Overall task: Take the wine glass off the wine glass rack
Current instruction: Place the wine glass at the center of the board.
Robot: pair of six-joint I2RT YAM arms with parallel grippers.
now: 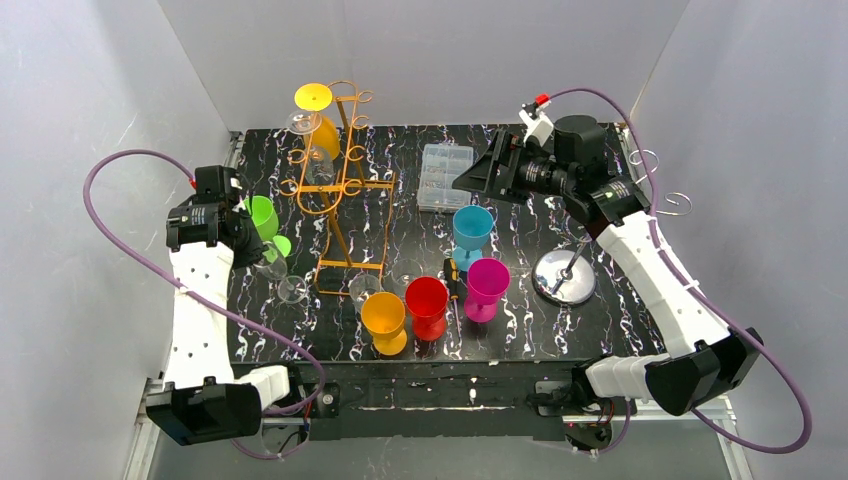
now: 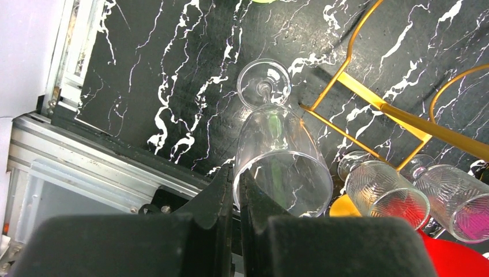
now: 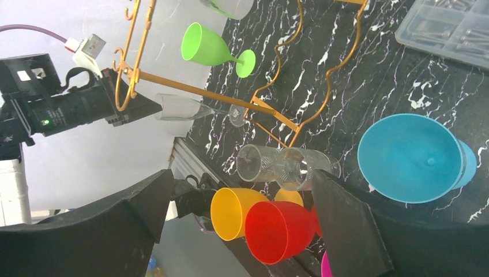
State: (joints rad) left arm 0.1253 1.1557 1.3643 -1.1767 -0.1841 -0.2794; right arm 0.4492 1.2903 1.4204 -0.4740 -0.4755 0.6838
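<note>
The left gripper (image 2: 236, 178) pinches only the thin rim of the wine glass (image 2: 277, 144), which may slip and knock the rack (image 2: 403, 118) at its 3 o'clock; the right gripper (image 3: 241, 190) stands wide apart

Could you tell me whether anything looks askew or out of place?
The clear wine glass is standing, not tilted: the left gripper pinches its rim, beside the gold rack. Nothing spilled or broken shows.
</note>
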